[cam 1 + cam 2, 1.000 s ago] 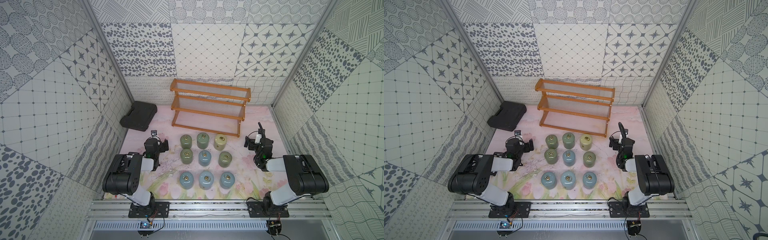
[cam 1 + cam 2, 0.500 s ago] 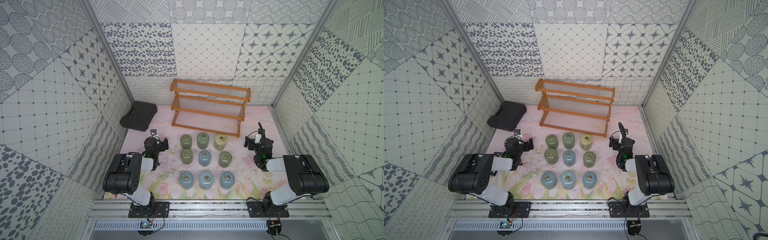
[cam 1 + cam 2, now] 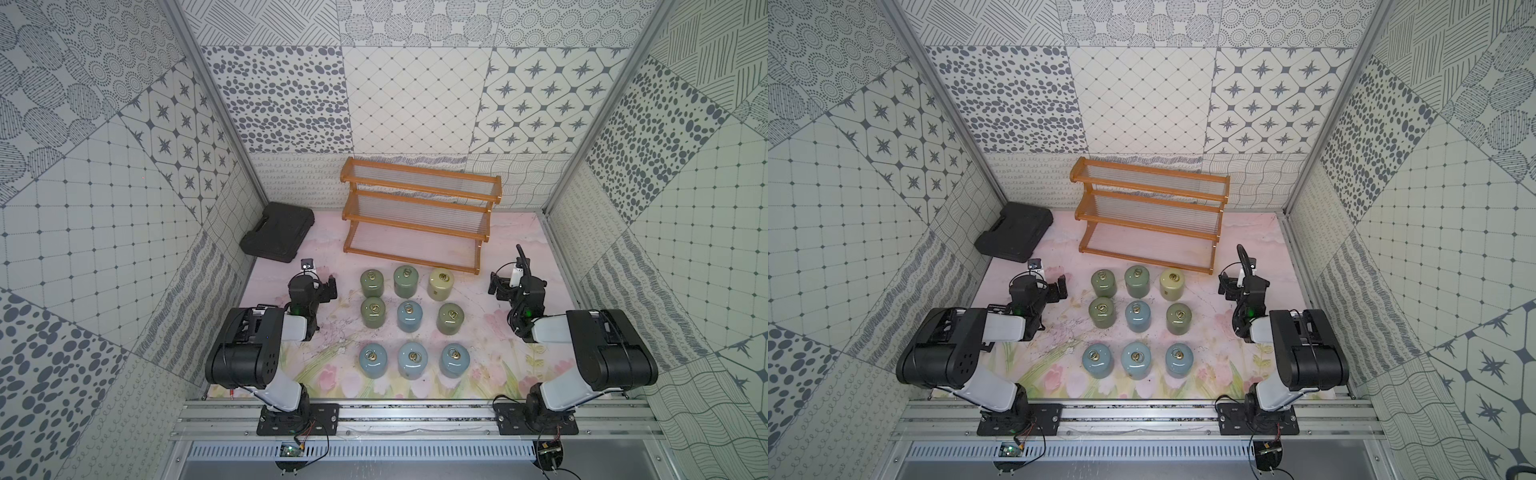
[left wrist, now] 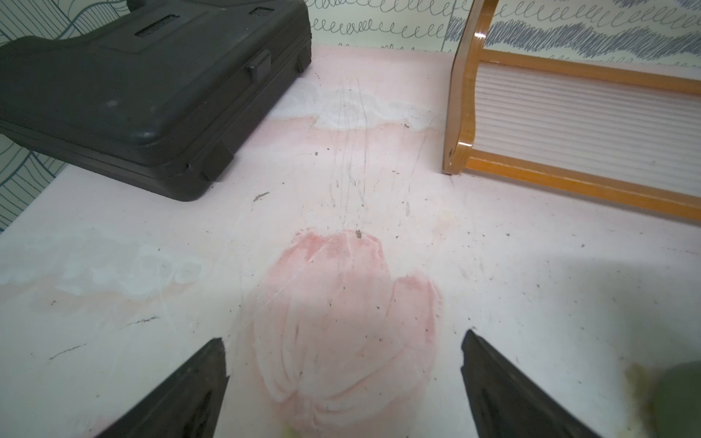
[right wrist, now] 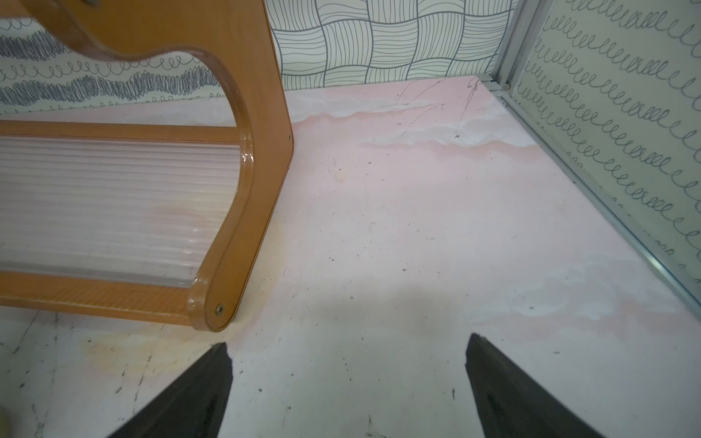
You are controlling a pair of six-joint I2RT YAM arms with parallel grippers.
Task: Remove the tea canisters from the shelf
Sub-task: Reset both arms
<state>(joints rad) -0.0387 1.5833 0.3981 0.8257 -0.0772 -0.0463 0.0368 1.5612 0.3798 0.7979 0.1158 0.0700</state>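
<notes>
Several tea canisters stand in a three-by-three block on the table in front of the shelf (image 3: 415, 210), whose tiers are bare. The far row holds two sage green canisters (image 3: 371, 282) and one cream canister (image 3: 440, 283). In the middle row a pale blue canister (image 3: 409, 316) stands between two green ones. The near row holds three blue canisters (image 3: 412, 359). My left gripper (image 3: 326, 286) (image 4: 344, 337) hangs open left of the block, over bare mat. My right gripper (image 3: 496, 286) (image 5: 347, 341) is open right of the block, near the shelf's end panel (image 5: 258, 151).
A black plastic case (image 3: 276, 232) (image 4: 151, 83) lies at the back left, against the wall. Patterned walls close in the table on three sides. The shelf's lowest rail (image 4: 569, 182) runs just beyond the right gripper. A blurred green canister (image 4: 679, 398) edges the left wrist view.
</notes>
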